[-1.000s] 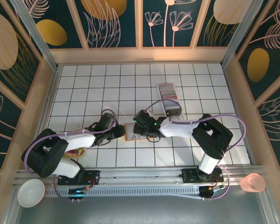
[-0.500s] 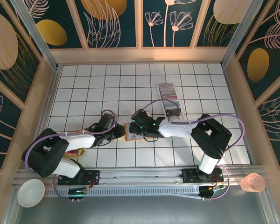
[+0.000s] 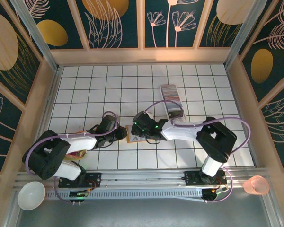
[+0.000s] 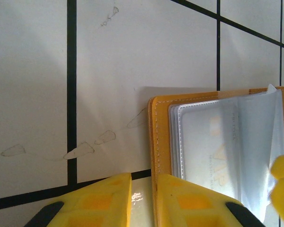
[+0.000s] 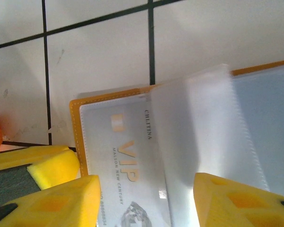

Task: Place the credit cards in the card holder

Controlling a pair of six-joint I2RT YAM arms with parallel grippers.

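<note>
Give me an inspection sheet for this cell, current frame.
Surface: white tiled table, black grid, faint marks near the holder.
Job's things: card holder lies open, VIP card in a clear sleeve; credit cards in a row on edge, farther back.
Clutter: white bowl, pink cup, orange item beneath the left arm.
Grippers: left gripper at the holder's edge, fingers near together, grip unclear; right gripper open over the sleeves.
Cables: purple loops along both arms.
Surroundings: dark floral panels, wooden frame.
</note>
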